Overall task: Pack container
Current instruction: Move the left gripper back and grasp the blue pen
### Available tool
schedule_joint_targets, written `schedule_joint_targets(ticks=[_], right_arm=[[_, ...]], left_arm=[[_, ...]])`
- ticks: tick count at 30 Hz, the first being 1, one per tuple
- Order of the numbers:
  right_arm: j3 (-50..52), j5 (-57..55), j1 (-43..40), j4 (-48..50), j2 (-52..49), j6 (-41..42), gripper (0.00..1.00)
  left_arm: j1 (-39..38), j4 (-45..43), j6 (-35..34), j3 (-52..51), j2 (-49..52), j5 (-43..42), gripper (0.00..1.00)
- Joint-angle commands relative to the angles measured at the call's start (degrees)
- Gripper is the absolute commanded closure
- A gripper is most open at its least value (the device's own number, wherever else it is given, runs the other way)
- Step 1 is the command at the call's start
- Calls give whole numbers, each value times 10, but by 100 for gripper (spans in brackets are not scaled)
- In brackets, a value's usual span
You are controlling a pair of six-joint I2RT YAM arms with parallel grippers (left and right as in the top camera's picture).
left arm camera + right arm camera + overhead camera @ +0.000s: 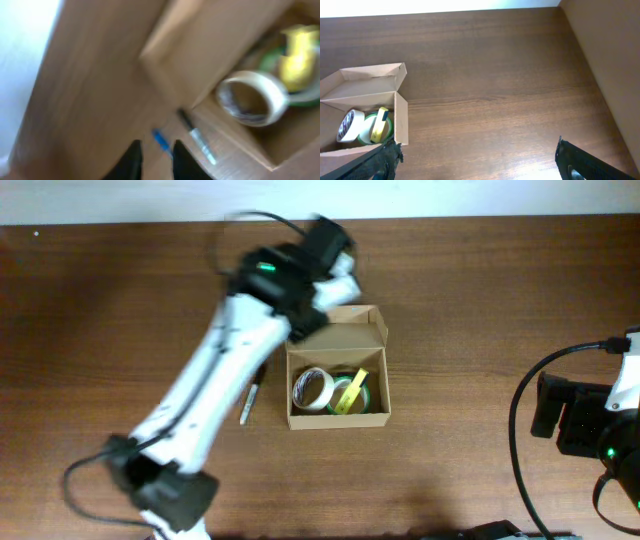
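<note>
A: Wide view first: a wooden table (pixel 480 300), and the left arm (pixel 215 370) reaches across it, wrist above the far left corner of the container (pixel 338 420).

B: That container sits mid-table, flap lid open on the far side. The right arm (pixel 600 430) is at the right edge, well apart.

A: Inside it, a white tape roll (pixel 313 388) lies beside a green roll (pixel 372 397), with a yellow strip (pixel 352 392) across the green one.

B: Claws? The right gripper (pixel 477 150) is spread wide, nothing in it.

A: The left gripper (pixel 156 150) is narrow, a slim gap with nothing between the fingers. Blurry view, mind.

B: There's a pen (pixel 250 402) on the table just left of the container, and a small blue item (pixel 161 141) near it.
</note>
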State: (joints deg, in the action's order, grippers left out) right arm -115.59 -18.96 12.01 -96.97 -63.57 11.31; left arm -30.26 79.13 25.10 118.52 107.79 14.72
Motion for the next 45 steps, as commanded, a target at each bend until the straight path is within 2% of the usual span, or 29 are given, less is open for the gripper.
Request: schedule_joint_targets(ticks=[1,5,8,14,15,16,18,20,23,31,36,45], right_arm=[[2,3,3,-3,3,-5,1],[2,3,3,-3,3,-5,1],[2,4,3,-3,3,-5,1],[2,30,3,-3,3,-36,1],[2,39,3,-3,3,-43,1],[2,49,3,-3,3,-50,1],[2,53,3,-3,3,-54,1],[2,53,3,-3,3,-54,1],[2,53,3,-3,3,-56,1],[2,53,3,-3,3,-66,1],[2,53,3,-3,3,-66,1],[2,53,3,-3,3,-66,1]], left_arm=[[92,33,-152,9,-47,23,87],[174,79,-193,-3,-45,-125,93],[209,80,-193,-44,-44,-181,94],[217,11,-193,-189,-43,-184,91],[217,-9,-193,-221,-43,-184,87],[217,-33,-190,-253,-43,-184,78],[219,-67,-185,-301,-43,-185,71],[220,-99,-173,-346,-43,-190,63],[229,-145,-162,-402,-43,-186,58],[264,-289,-127,-517,-43,-164,54],[287,-329,-113,-537,-40,-147,48],[301,-369,-113,-567,-14,-144,51]])
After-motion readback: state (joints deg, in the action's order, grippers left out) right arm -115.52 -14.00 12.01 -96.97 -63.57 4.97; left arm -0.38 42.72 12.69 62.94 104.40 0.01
